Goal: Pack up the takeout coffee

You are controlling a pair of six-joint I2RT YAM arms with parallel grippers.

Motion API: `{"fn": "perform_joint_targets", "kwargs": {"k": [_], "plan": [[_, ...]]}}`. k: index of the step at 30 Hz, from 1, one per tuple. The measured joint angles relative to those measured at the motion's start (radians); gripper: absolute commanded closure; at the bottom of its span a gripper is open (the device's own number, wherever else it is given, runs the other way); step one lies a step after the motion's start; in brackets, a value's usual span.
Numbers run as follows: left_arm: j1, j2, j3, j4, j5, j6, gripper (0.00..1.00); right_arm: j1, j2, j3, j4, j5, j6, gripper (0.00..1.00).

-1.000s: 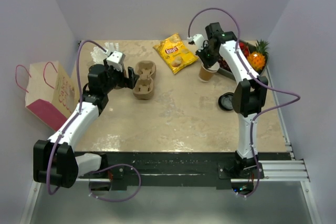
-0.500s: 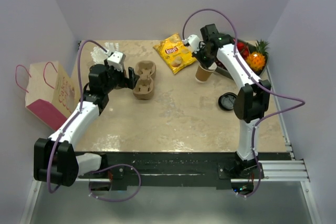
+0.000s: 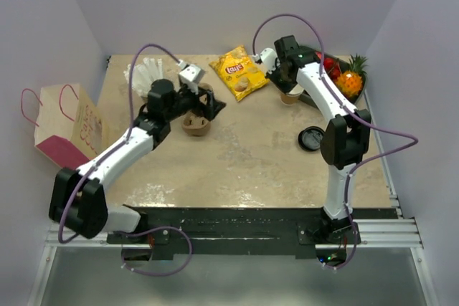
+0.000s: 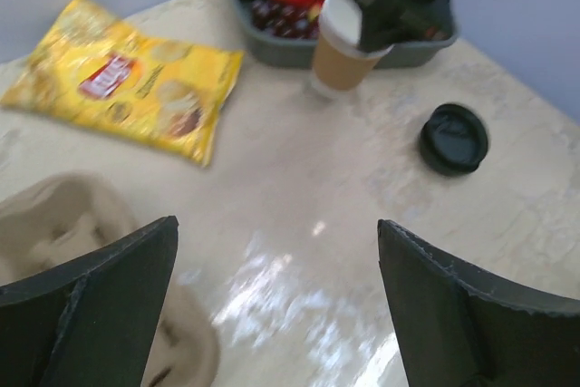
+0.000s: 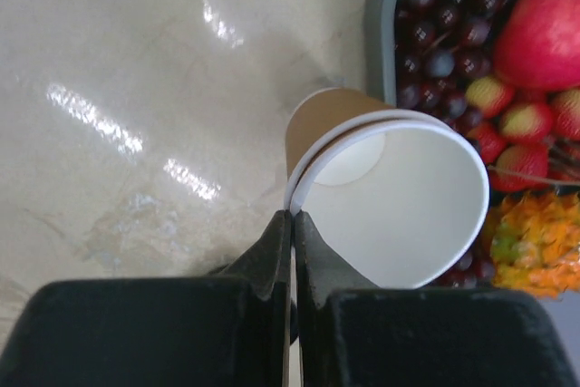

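My right gripper [image 3: 285, 80] is shut on the rim of a tan paper cup [image 3: 292, 96], white inside and without a lid, next to the fruit tray. In the right wrist view the jaws [image 5: 292, 224] pinch the cup's white rim [image 5: 399, 206]; a second rim shows, as if two cups are nested. A loose black lid [image 3: 310, 138] lies on the table, also in the left wrist view [image 4: 454, 138]. No lidded cup is in view. My left gripper [image 3: 210, 105] is open and empty over the brown cup carrier [image 3: 192, 125], which sits low left in its view [image 4: 54, 224].
A yellow chips bag [image 3: 239, 72] lies at the back middle. A grey fruit tray [image 3: 313, 100] with a pineapple [image 3: 351, 80] stands at back right. A paper bag [image 3: 68, 130] stands off the left edge. White straws stand at back left.
My left arm has swung right, from beside the carrier to over it. My right gripper still holds the cup, close to the fruit tray.
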Motion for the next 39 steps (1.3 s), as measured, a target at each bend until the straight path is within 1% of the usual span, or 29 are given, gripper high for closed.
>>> {"fn": "perform_joint_targets", "kwargs": {"k": [2, 4, 6, 8, 10, 14, 18, 20, 25, 28, 35, 39], "plan": [[-0.077, 0.093, 0.098, 0.024, -0.013, -0.031, 0.03, 0.0, -0.024, -0.06, 0.014, 0.005, 0.001, 1.0], [-0.129, 0.195, 0.194, 0.055, -0.026, -0.082, 0.03, 0.0, -0.048, -0.103, 0.025, 0.0, 0.0, 1.0], [-0.157, 0.321, 0.309, 0.077, -0.038, -0.188, 0.03, -0.001, -0.086, -0.154, 0.042, -0.004, 0.0, 1.0], [-0.159, 0.425, 0.389, 0.094, -0.054, -0.298, 0.05, -0.001, -0.121, -0.186, 0.052, -0.005, -0.001, 1.0], [-0.156, 0.513, 0.415, 0.142, -0.061, -0.415, 0.06, -0.002, -0.151, -0.202, 0.059, -0.008, -0.001, 1.0], [-0.158, 0.659, 0.415, 0.217, -0.049, -0.623, 0.06, -0.009, -0.189, -0.214, 0.078, -0.026, 0.001, 1.0], [-0.182, 0.776, 0.443, 0.285, -0.018, -0.762, 0.04, -0.015, -0.192, -0.219, 0.085, -0.046, 0.012, 1.0], [-0.197, 0.814, 0.462, 0.32, -0.007, -0.815, 0.02, -0.018, -0.191, -0.226, 0.084, -0.054, 0.019, 1.0], [-0.218, 0.854, 0.485, 0.391, 0.014, -0.907, 0.02, -0.019, -0.191, -0.256, 0.084, -0.061, 0.037, 1.0], [-0.22, 0.883, 0.507, 0.417, 0.02, -0.935, 0.01, -0.019, -0.19, -0.283, 0.082, -0.062, 0.043, 1.0], [-0.238, 0.95, 0.56, 0.431, 0.021, -0.971, 0.01, -0.019, -0.154, -0.286, 0.081, -0.071, 0.053, 1.0], [-0.248, 0.972, 0.571, 0.422, 0.02, -0.986, 0.03, -0.019, -0.127, -0.279, 0.079, -0.075, 0.056, 1.0]]}}
